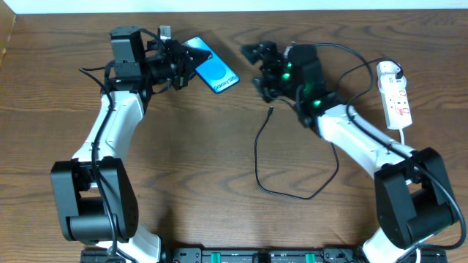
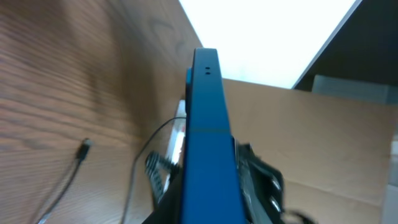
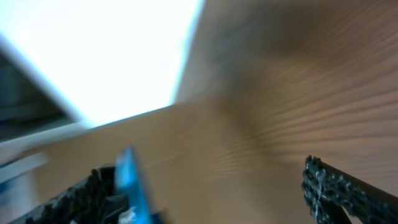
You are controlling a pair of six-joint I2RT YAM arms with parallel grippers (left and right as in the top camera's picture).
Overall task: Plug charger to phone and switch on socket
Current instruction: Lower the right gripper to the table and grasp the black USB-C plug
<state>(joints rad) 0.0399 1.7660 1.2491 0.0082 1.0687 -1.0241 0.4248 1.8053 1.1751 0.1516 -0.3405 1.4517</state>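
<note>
Left claw (image 1: pixel 186 63) grips phone (image 1: pixel 216 71); overhead shows charger (image 1: pixel 256 153), right wrist doesn't.

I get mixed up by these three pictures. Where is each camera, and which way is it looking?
Overhead: sits above the table, looks straight down; both arms show, plus the phone, charger and socket.
Left wrist: rides the left arm, looks along the left gripper, shut on the phone's edge, toward the table's right side.
Right wrist: rides the right arm, blurry, looks out between the open fingers of the right gripper over the table.
Shared: all three see the blue phone.
</note>
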